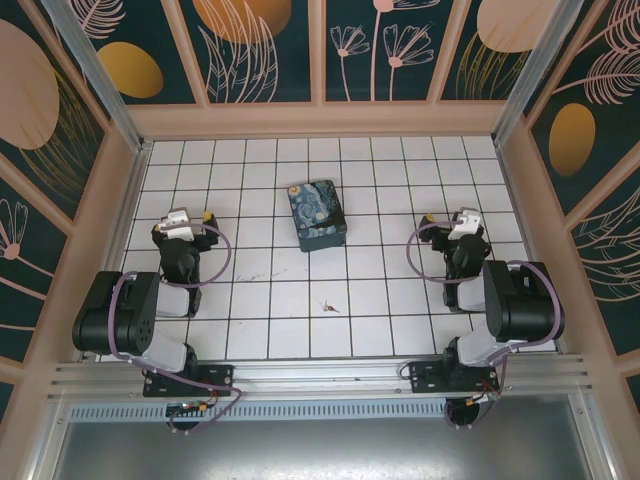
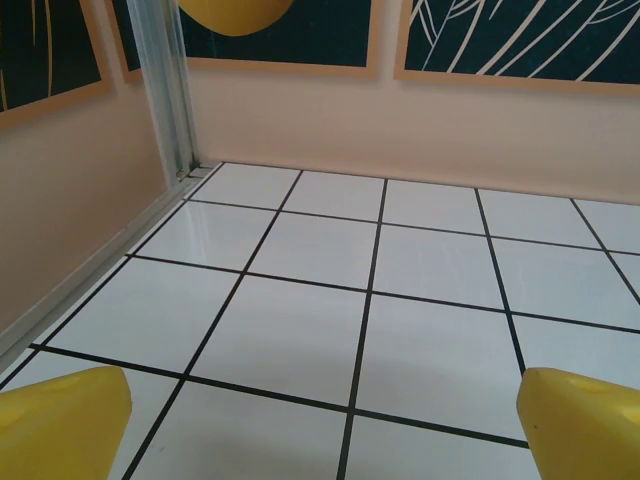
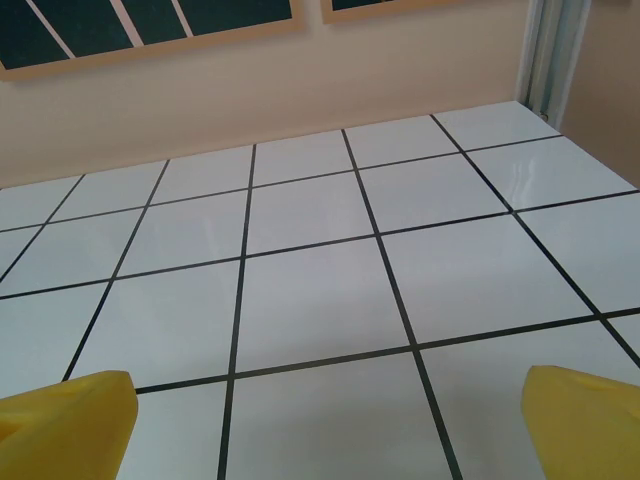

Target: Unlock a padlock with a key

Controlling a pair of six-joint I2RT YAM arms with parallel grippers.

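We hold our yellow-tipped left fingers (image 2: pixel 60 425) and right fingers (image 3: pixel 590 420) spread wide and empty, the tiny reddish-pink metal key (image 1: pixel 328 307) lying between them, back toward our bases.

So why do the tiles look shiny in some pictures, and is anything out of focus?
Top view: even light, faint shadows beside the arms, the key a mere speck. Left wrist view: glossy tiles mirror the wall; the yellow fingers at the bottom corners look soft. Right wrist view: pale glare on the far right tiles, its fingers likewise soft.
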